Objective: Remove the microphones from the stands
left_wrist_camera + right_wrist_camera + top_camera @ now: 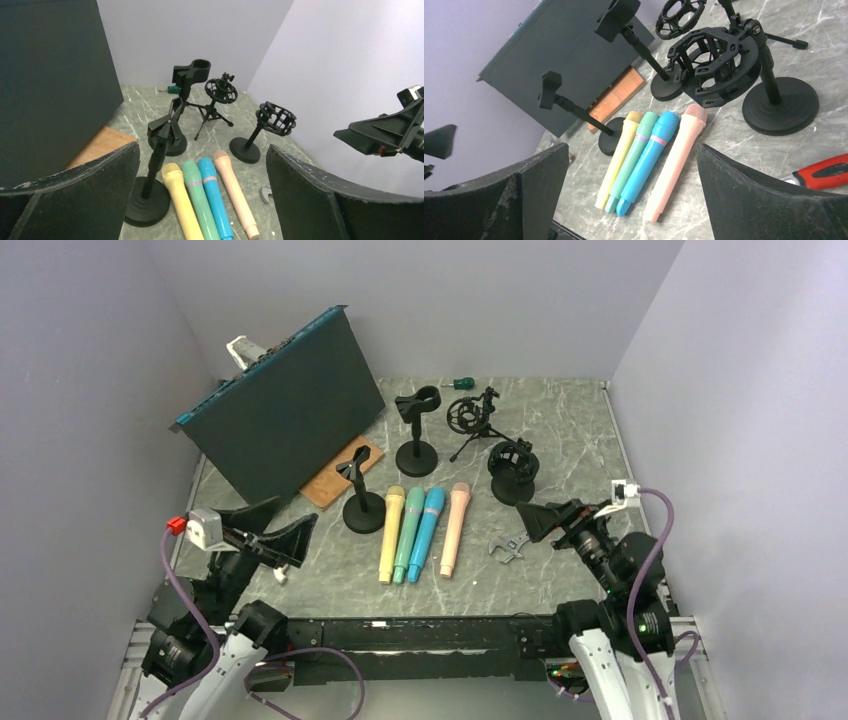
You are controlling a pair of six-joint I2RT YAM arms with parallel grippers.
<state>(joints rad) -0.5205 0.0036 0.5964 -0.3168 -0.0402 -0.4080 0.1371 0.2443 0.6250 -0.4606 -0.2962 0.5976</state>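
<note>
Several microphones lie side by side on the table: yellow (391, 535), green (409, 533), blue (427, 532) and pink (455, 528). They also show in the left wrist view, from yellow (181, 200) to pink (235, 192). Several black stands are upright behind them, none holding a microphone: a clip stand (362, 498), a taller clip stand (417, 425), a tripod shock mount (470, 420) and a shock-mount stand (512, 468). My left gripper (280, 528) is open and empty, left of the microphones. My right gripper (553, 523) is open and empty, to their right.
A large dark board (285, 415) leans at the back left, with a wooden block (342, 472) at its foot. A wrench (508, 548) lies right of the pink microphone; its red handle (824, 170) shows in the right wrist view. A green screwdriver (462, 383) lies at the back.
</note>
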